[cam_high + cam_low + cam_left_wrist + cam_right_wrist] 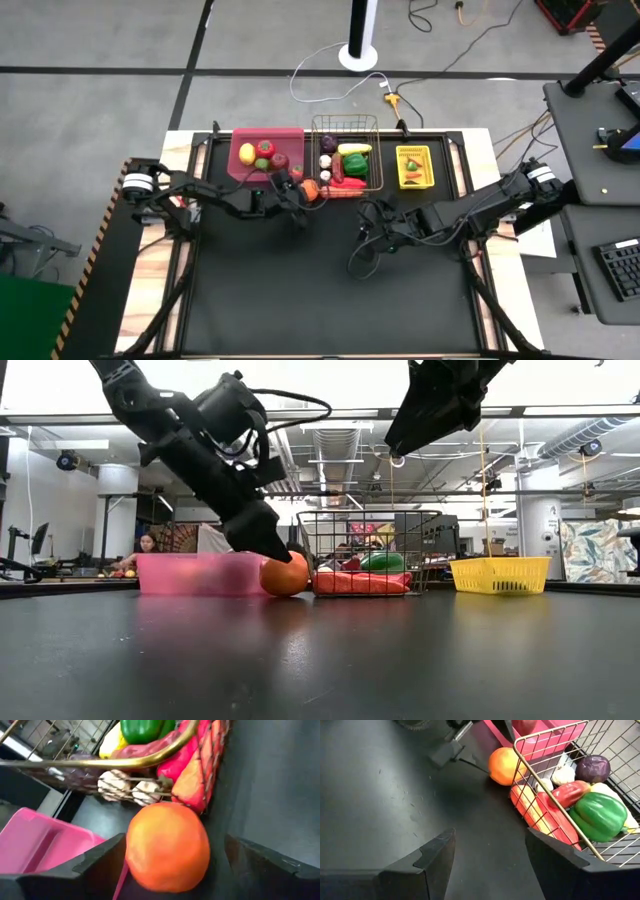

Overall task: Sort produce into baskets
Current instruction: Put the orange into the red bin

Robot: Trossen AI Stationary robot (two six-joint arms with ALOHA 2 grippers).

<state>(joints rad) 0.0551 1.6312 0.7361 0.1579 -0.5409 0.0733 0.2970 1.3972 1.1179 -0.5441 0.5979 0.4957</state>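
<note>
Dark surface (320, 660) fills the foreground. Beyond it our left hand (170, 865) sits low with fingers spread around the orange (167, 845), not yet pinching it. The orange rests on the surface in the gap between the pink bin (262, 155) and the wire basket (372, 124), nearly touching both; the bin lies just to the hand's left. Our right hand (490, 855), open and empty, hovers farther off. Yellow bin (414, 167) contents are hard to make out.

Left claw (272, 550) reaches low to the table, fingers spread; right claw (372, 237) hovers raised, open.
</note>
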